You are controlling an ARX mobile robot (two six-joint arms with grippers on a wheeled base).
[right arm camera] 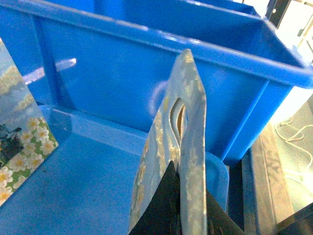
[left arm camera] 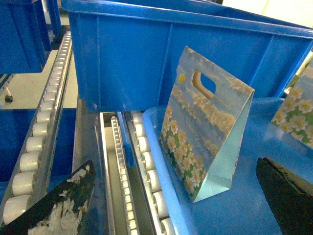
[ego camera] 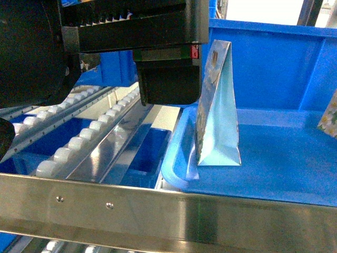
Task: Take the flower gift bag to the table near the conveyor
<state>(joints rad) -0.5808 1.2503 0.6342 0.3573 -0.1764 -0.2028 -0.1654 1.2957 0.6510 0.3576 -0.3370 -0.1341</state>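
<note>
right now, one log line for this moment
left gripper open, short of bag | right gripper shut on second bag | bag upright on blue tray

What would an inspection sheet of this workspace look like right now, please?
Surface: blue tray by the conveyor; white table not seen.
Job's things: flower gift bag upright at the tray's left edge.
Clutter: second flower bag, upright.
Grippers: left gripper open, short of the bag; right gripper flanks the second flower bag, grip unclear.
Cables: white cord on the floor.
Surroundings: blue bin behind.
</note>
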